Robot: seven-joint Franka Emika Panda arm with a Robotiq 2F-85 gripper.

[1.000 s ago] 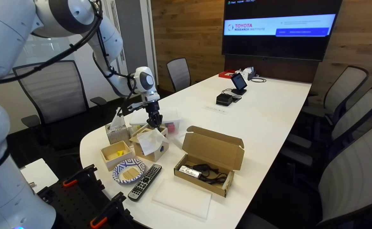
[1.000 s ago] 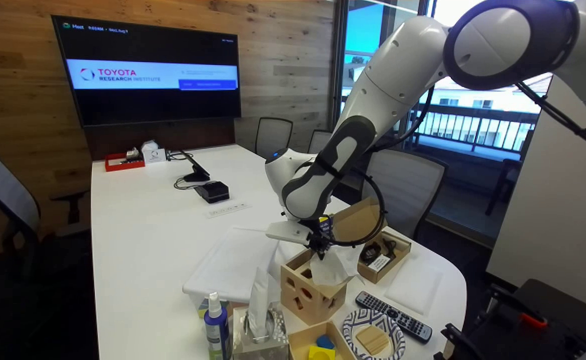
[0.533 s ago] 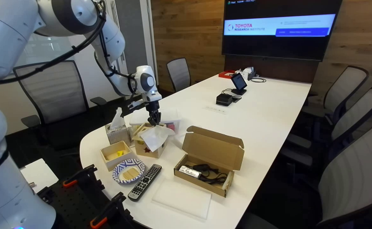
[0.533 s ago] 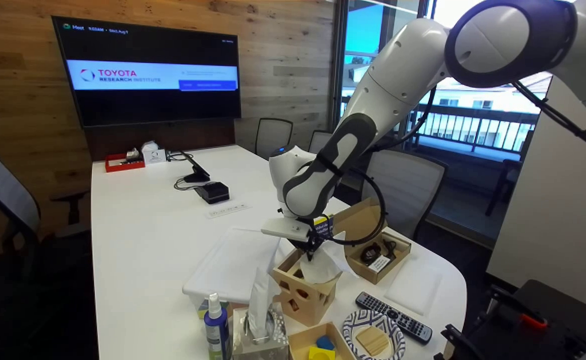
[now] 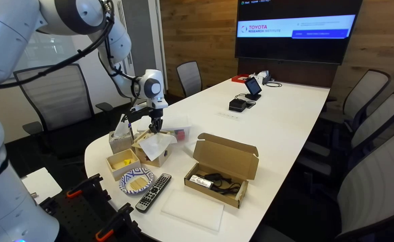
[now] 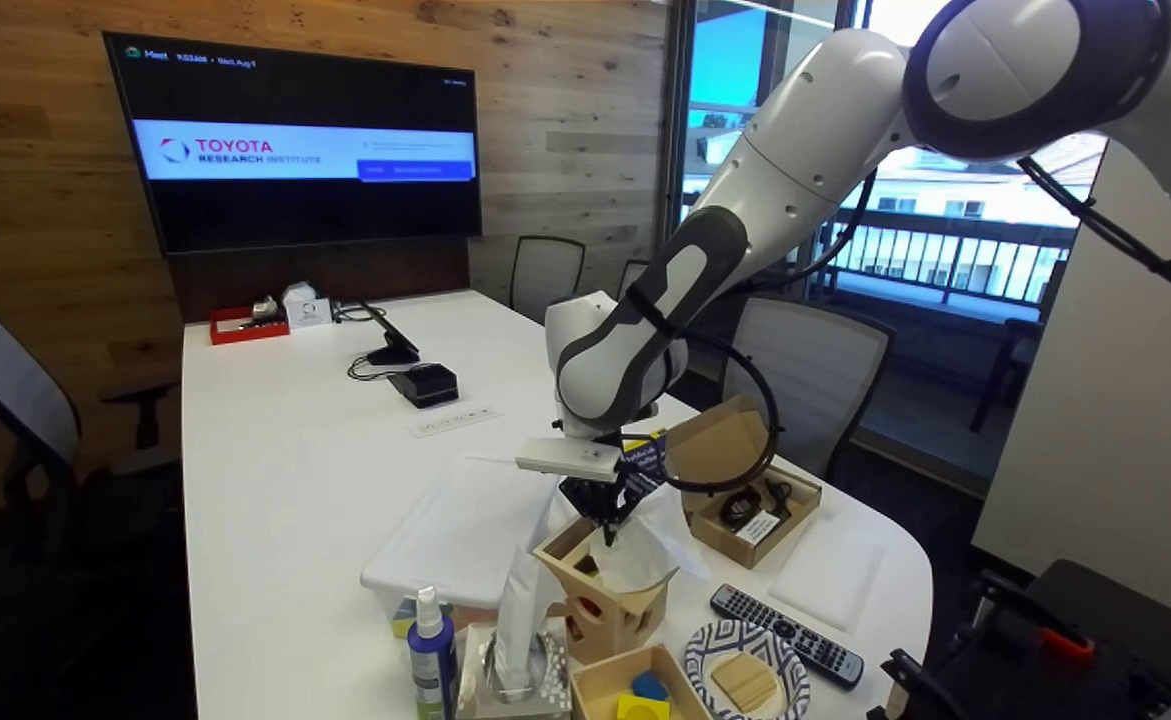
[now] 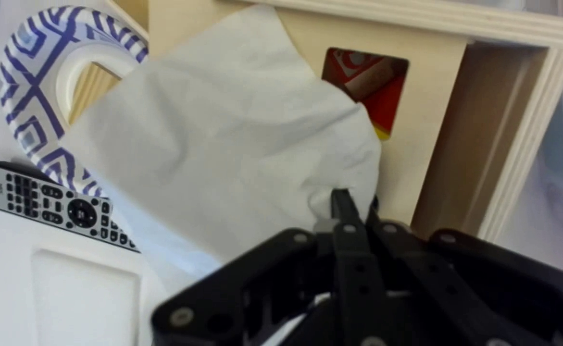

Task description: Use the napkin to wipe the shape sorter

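Your gripper [image 7: 357,200], jaws closed, pinches the paper napkin [image 7: 233,139] over the shape sorter [image 6: 622,625], left of the cardboard box [image 5: 226,159].

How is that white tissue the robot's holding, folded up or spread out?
Mostly spread out. In the wrist view, the napkin is a broad, lightly creased sheet, gathered where the gripper pinches it. Its underside is hidden.
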